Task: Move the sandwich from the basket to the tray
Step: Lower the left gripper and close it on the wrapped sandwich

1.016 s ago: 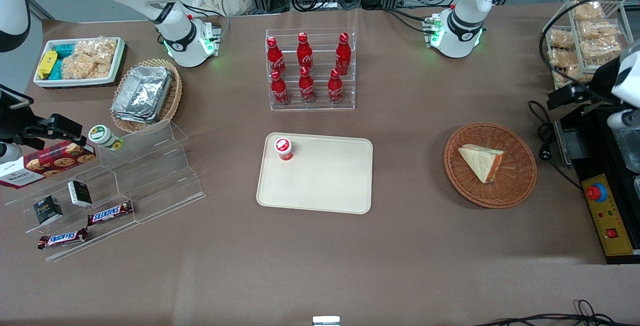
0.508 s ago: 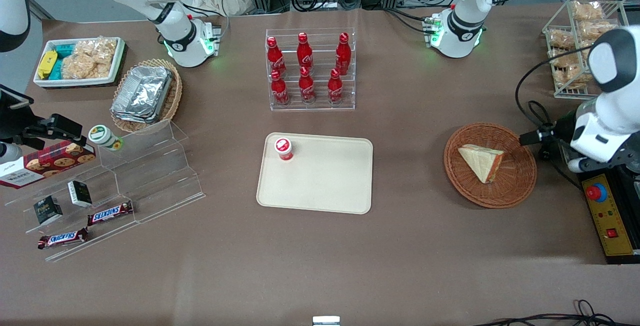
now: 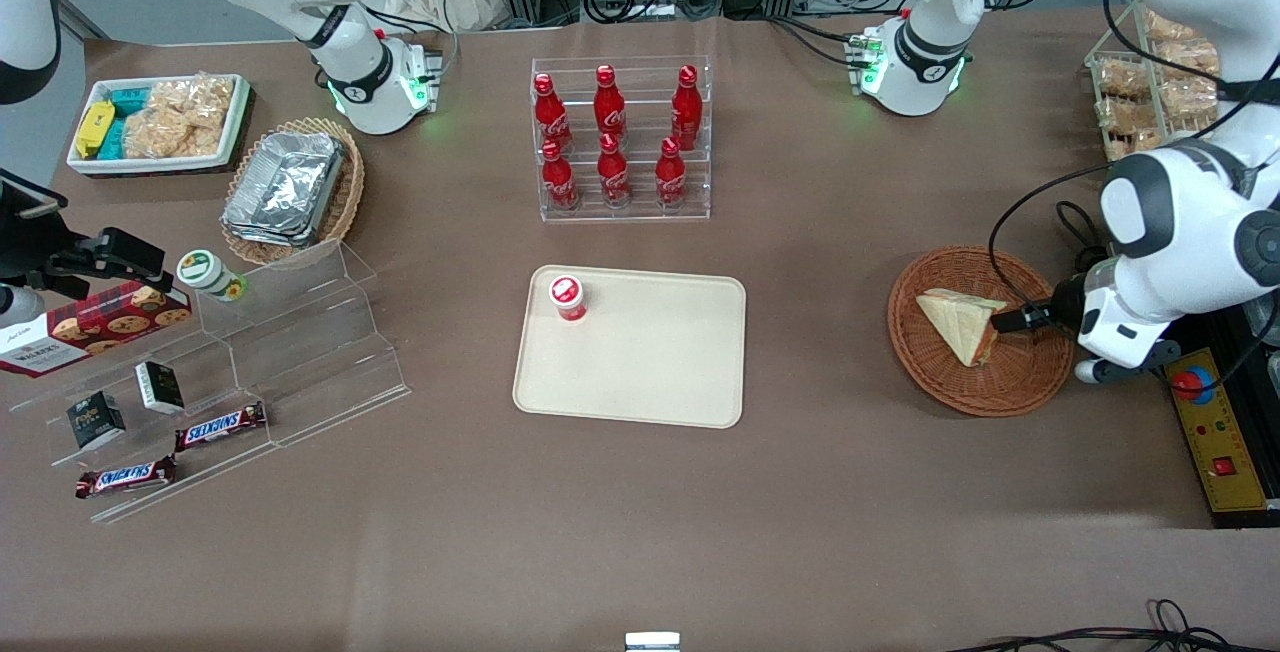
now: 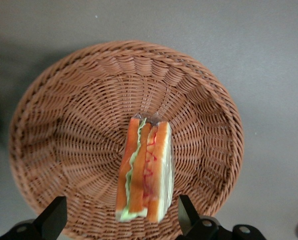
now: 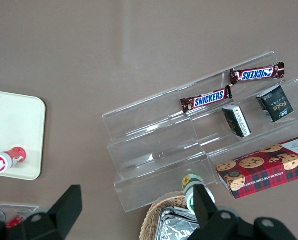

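Sandwich [image 3: 962, 324] is lying in the round basket [image 3: 1035, 382], untouched. Having swung in over the last second, the left gripper [image 4: 123, 220] is now hovering above the sandwich, fingers [image 4: 53, 220] spread apart; the tray [image 3: 650, 372], well apart from the basket, is waiting.

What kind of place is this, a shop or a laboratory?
Probably a robotics lab staged as a snack shop: red cola bottles in a clear rack, Snickers bars on acrylic steps, and the left arm's open gripper above the wedge sandwich.
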